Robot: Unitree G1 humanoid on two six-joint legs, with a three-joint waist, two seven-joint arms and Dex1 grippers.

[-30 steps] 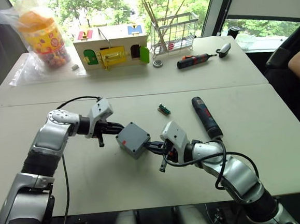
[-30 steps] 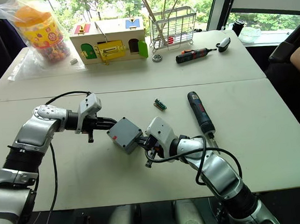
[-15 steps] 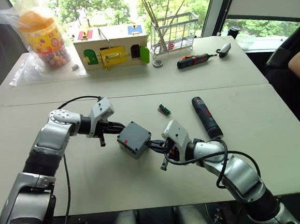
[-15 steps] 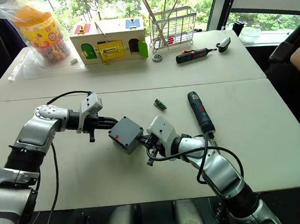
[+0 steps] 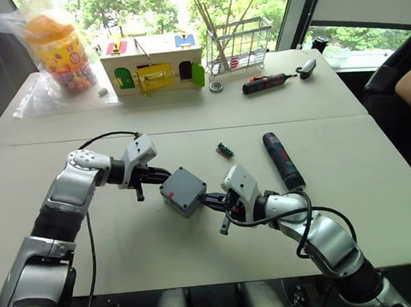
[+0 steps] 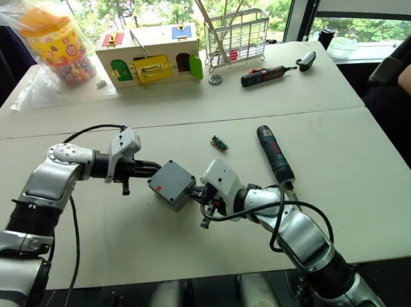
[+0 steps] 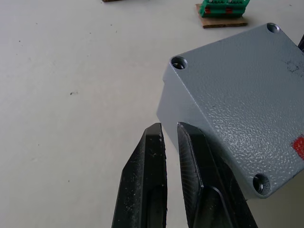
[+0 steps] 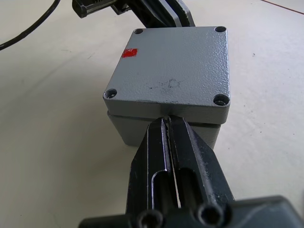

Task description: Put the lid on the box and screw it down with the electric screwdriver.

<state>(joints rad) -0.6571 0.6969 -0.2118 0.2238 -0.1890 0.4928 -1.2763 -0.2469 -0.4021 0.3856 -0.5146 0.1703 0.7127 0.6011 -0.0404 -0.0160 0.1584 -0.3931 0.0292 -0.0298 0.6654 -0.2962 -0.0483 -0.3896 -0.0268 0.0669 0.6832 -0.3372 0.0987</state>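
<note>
Two pressed-together black pincers, left pincer [image 7: 169, 130] and right pincer [image 8: 170, 124], flank the pebbled grey square lid [image 8: 173, 71].

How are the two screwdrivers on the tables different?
The electric screwdriver is thick and black with a red band; the slimmer screwdriver is black and orange. The thick one lies on the near table beside the right gripper; the slim one lies on the far table by the wire rack. Both lie flat, untouched.

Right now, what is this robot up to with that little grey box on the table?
It is closing up a small grey junction box. The lid already sits on top, and both grippers, left and right, press shut fingers against opposite sides of the box. The screw holes at the lid's corners look empty, and the electric screwdriver lies untouched on the table.
</note>
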